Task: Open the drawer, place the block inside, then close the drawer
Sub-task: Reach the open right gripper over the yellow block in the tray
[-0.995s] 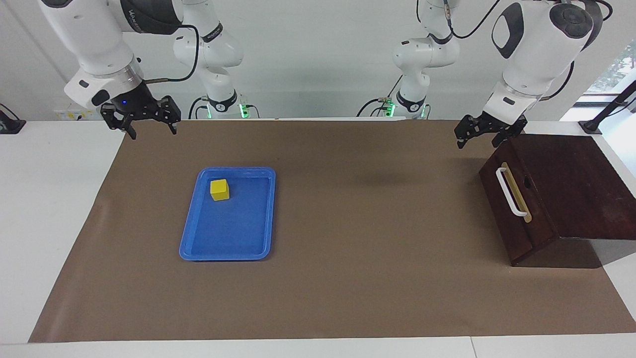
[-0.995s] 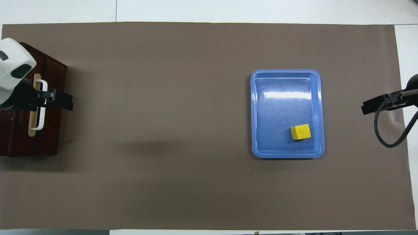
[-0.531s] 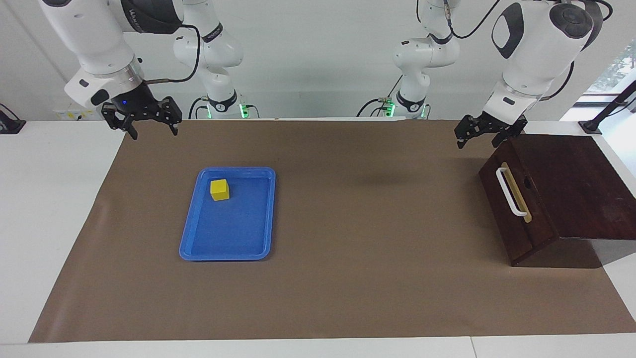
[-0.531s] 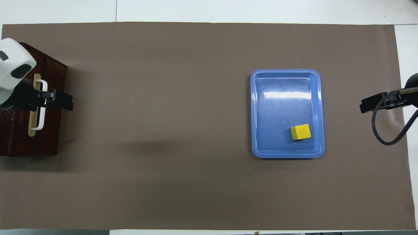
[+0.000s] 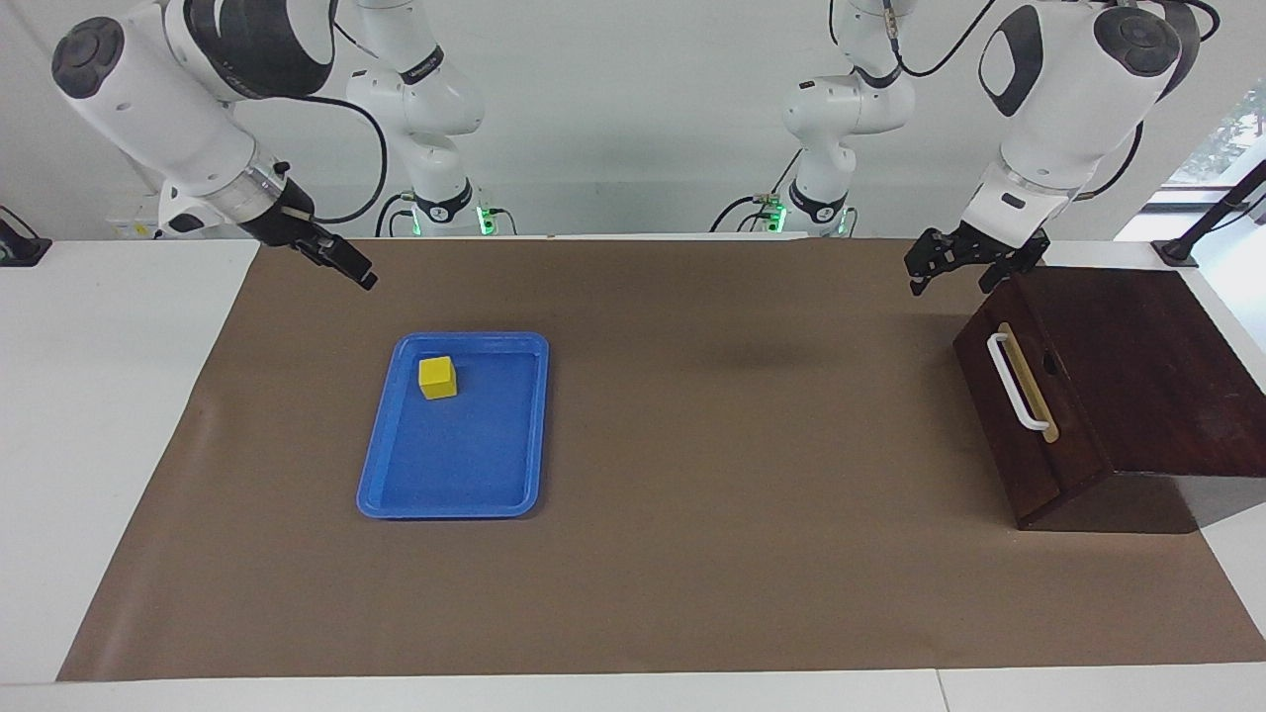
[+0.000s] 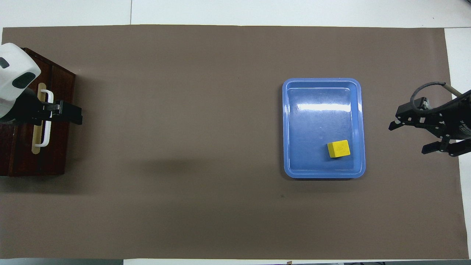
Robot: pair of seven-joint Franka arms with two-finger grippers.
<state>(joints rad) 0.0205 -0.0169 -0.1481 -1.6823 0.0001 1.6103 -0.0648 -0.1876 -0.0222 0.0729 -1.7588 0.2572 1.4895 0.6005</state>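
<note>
A flat blue plastic tray (image 5: 465, 465) (image 6: 322, 110) with rounded corners and a low raised rim lies on a wide sheet of brown paper (image 5: 692, 554) (image 6: 184, 110), toward the right arm's end of the desk. The glossy floor of the tray catches a bright streak of light in the overhead view. The paper covers most of the white desk (image 5: 89, 415) (image 6: 294, 11), whose bare surface shows at both ends and along the edges. The sheet lies flat.
</note>
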